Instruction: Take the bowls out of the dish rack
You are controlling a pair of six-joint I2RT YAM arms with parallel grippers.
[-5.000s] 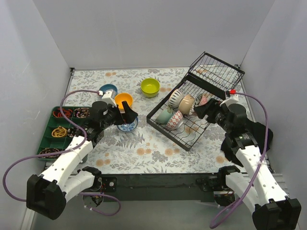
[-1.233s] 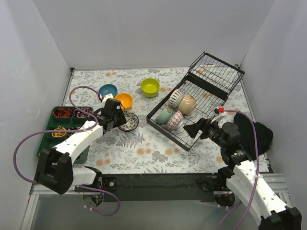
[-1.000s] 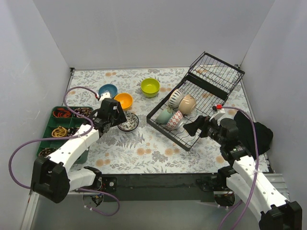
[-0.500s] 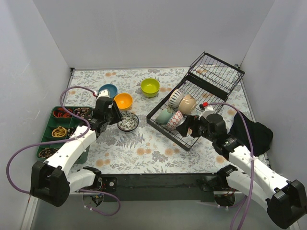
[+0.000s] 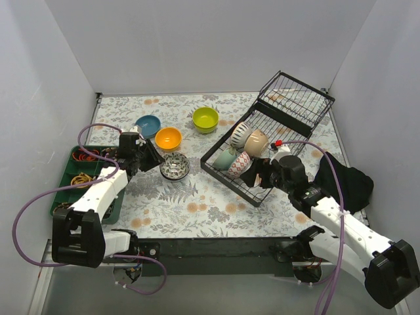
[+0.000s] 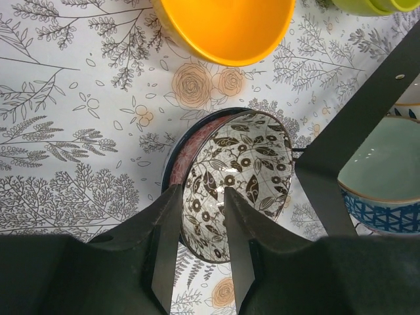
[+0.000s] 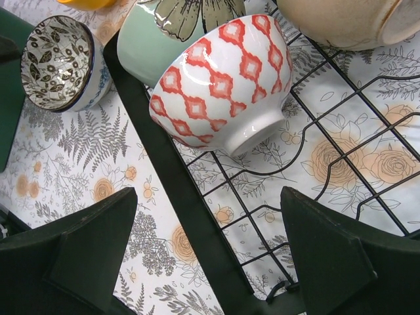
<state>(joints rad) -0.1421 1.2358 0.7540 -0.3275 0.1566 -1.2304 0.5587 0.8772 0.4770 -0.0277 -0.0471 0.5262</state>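
Bowls stand on the table: lime (image 5: 205,119), orange (image 5: 168,138), blue (image 5: 147,125), and a leaf-patterned one (image 5: 174,167) nested in another. The black dish rack (image 5: 226,184) holds a striped bowl (image 5: 240,134), a beige one (image 5: 256,142), a pale-green one (image 5: 225,158) and a red-diamond one (image 5: 237,164). My left gripper (image 5: 155,160) is narrowly open at the left rim of the leaf-patterned bowl (image 6: 243,170). My right gripper (image 5: 252,174) is wide open and empty, just in front of the red-diamond bowl (image 7: 223,85), over the rack's front bar (image 7: 177,184).
A green compartment tray (image 5: 74,168) with small items lies at the left edge. A black cloth (image 5: 341,180) lies right of the rack. The rack's raised wire tier (image 5: 295,97) stands at the back right. Grey walls close in three sides.
My left gripper has drawn back leftward from the leaf-patterned bowl, which stays on the table. My right gripper has swung left along the rack to the red-diamond bowl.
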